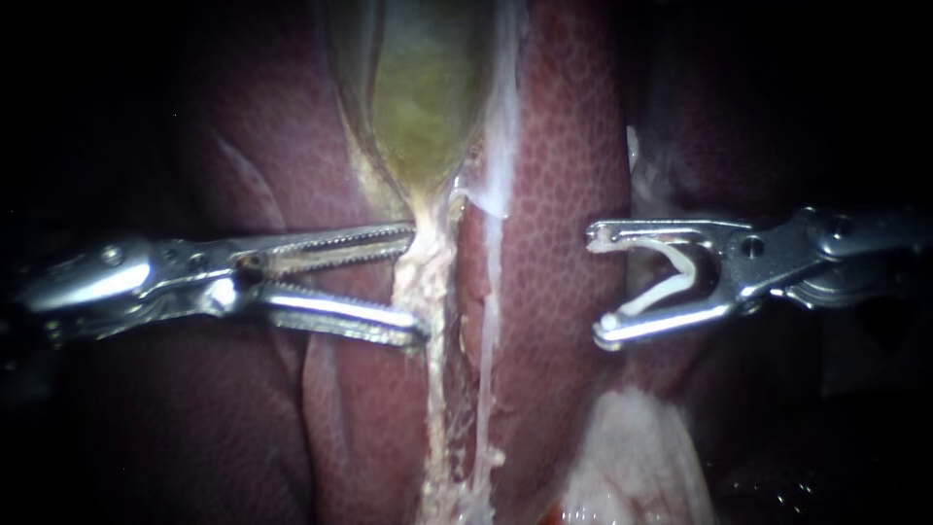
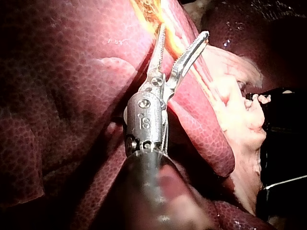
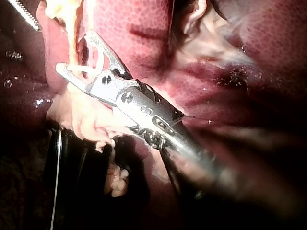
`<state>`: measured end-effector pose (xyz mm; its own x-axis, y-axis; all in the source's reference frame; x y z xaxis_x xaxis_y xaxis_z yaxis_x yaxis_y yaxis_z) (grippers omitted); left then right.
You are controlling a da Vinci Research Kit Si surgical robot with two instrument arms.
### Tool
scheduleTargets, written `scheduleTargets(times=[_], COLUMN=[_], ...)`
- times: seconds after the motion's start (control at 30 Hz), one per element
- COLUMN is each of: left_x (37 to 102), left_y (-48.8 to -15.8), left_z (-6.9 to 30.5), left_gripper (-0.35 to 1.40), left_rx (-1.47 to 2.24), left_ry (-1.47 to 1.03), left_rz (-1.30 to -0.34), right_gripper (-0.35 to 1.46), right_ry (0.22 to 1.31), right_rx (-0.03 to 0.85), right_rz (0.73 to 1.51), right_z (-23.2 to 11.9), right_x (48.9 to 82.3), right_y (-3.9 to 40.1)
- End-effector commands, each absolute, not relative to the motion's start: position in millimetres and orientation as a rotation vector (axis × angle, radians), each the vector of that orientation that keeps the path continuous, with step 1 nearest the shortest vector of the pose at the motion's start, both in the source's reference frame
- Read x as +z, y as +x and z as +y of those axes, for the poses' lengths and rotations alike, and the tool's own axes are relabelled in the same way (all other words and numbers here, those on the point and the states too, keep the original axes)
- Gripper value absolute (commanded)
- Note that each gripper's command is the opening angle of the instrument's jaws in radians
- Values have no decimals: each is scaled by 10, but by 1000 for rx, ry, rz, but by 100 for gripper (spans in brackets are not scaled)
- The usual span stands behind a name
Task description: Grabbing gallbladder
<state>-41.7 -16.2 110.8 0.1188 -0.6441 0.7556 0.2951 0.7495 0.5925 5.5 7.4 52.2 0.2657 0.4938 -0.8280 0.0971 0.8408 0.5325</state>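
The greenish gallbladder (image 1: 423,97) narrows downward into a pale strand (image 1: 432,311) lying between dark red liver lobes. My left instrument (image 1: 418,284) comes in level from the left with its serrated jaws wide open. Both jaw tips reach the strand just below the gallbladder's neck, and nothing is gripped. In the left wrist view the left instrument (image 2: 184,31) spreads its jaws around yellowish tissue (image 2: 153,9). My right instrument (image 1: 598,284) hovers over the liver to the right of the strand. Its jaws stand apart and carry a white clip (image 1: 675,277) that touches both.
Liver (image 1: 564,146) fills most of the view on both sides of the strand. A pale fatty patch (image 1: 632,457) lies below the right instrument. In the right wrist view the right instrument (image 3: 73,50) points toward the strand (image 3: 72,19), with pale tissue (image 3: 91,120) beside its shaft.
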Motion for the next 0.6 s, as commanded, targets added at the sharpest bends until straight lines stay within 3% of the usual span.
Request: scheduleTargets(times=[0.03,0.13,0.33,0.6], left_x=[1111,1121,1135,1117], left_y=[-416,-414,-406,-394], left_z=[-162,-164,-167,-164], left_gripper=[7,-35,-35,-35], left_rx=[-712,-728,-759,-791], left_ry=[332,345,394,423], left_rz=[-1266,-1224,-1144,-1128], right_gripper=[60,60,60,60], right_ry=[544,545,545,545], right_rx=[287,287,287,287], right_rz=[1290,1290,1290,1290], right_z=[74,74,74,74], right_x=[522,521,520,520], right_y=[55,55,55,55])
